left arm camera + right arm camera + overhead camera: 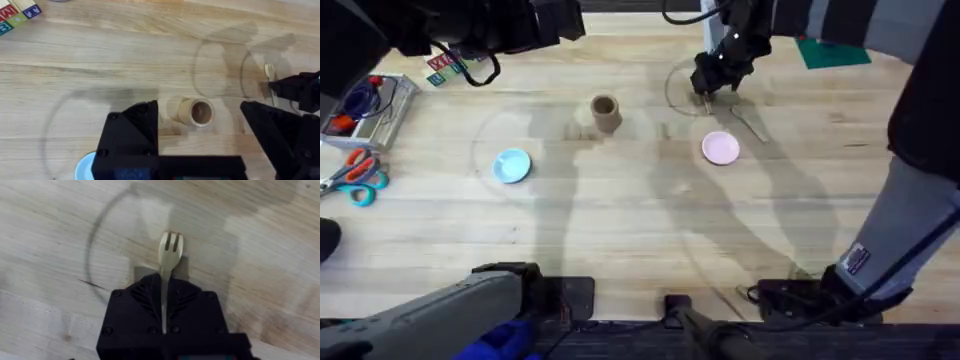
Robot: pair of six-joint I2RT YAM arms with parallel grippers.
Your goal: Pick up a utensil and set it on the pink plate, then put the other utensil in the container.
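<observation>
Fork pinched in right gripper, above far table

Fork (169, 250): small, pale wood, short tines; handle clamped between black fingers of right gripper (165, 305), tined end jutting out past fingertips over bare wood, shadow of fork and fingers cast on boards beneath. Seen from overhead, right gripper (712, 82) far side of table, right of centre, just beyond pink plate (721, 148); fork too small to make out there. Pink plate: small, round, flat, bare, resting on table near side of that gripper.

Spoon (748, 124): pale, thin, lying flat on wood just right of pink plate and near right gripper, handle angled toward near right. In left wrist view, pale tined end of fork (269, 70) visible beside dark right gripper (295, 90).

Container (605, 112): brown wood-coloured cylindrical cup, upright, middle of far table, left of pink plate, well apart from it. Open mouth visible in left wrist view (196, 112), between two black fingers (132, 135) of left gripper (200, 145); those fingers spread wide, holding nothing, well back from cup.

Light-blue plate (512, 165): small, round, left of centre, apart from cup. Scissors (355, 178) with orange and teal handles at left edge; letter blocks (445, 66) at far left.
</observation>
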